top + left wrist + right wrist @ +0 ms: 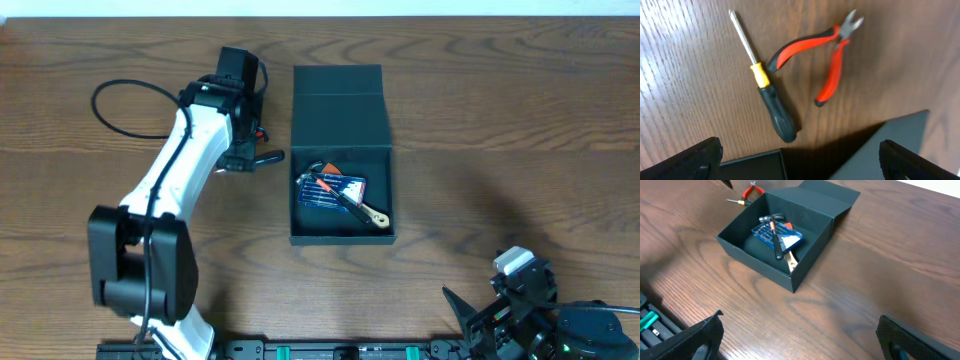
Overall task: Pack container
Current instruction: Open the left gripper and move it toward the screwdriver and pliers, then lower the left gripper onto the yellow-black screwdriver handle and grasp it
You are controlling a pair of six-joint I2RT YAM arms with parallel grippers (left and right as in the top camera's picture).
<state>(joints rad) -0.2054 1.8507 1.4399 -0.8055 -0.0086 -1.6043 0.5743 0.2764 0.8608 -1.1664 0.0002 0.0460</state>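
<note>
Matte teal-black cardboard: the container [760, 265] sat open on the wood table [880, 255], well ahead of the right gripper [800, 335] and a little left of its fingers. That gripper's jaws were spread wide with nothing between them. The flap lid [825, 197] stood folded back from the far wall. Inside, a hammer [776, 242] lay across a blue packet [760, 230].

Beside the box the left gripper [800, 147] hovered fully spread and empty over a screwdriver [765, 85] and red-handled pliers [827, 60] on bare wood. The screwdriver's black handle end lay almost between the fingertips, and the pliers lay further out ahead of them. Part of the container showed close under the fingers.

Judged:
- The box was probably light, with thin walls likely to flex if pinched mid-span.
- Its matte face should grip well.
- The best hold seemed a wall rim near a corner, one finger inside and one outside.
- The lid would flop on its hinge.
- Loose contents would slide if the box tilted, so steadying looked safer than lifting.
</note>
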